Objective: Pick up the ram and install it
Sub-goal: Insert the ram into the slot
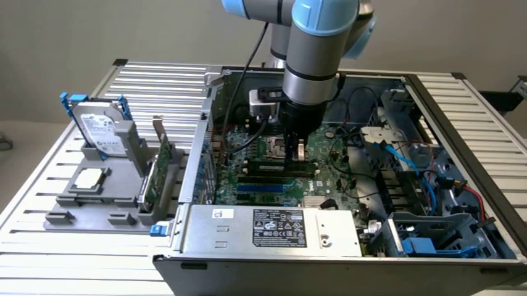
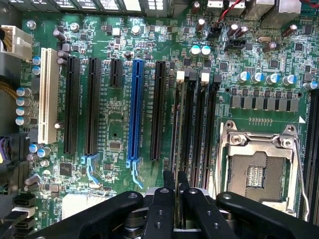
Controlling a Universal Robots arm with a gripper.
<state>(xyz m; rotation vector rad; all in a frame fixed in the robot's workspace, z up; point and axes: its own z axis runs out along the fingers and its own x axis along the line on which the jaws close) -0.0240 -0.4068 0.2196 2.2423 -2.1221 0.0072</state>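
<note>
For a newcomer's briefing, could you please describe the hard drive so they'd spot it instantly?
Beside the open computer case, on the exterior view's left, sits a grey holder. The hard drive stands upright in it, the only silver box there with blue rails.

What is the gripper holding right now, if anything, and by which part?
The gripper is shut on the ram, pinching its two flat faces at the upper long edge. The ram stands on edge over the memory slots.

A lab: opened computer case (image 1: 329, 274) on slatted table (image 1: 157, 86)
</note>
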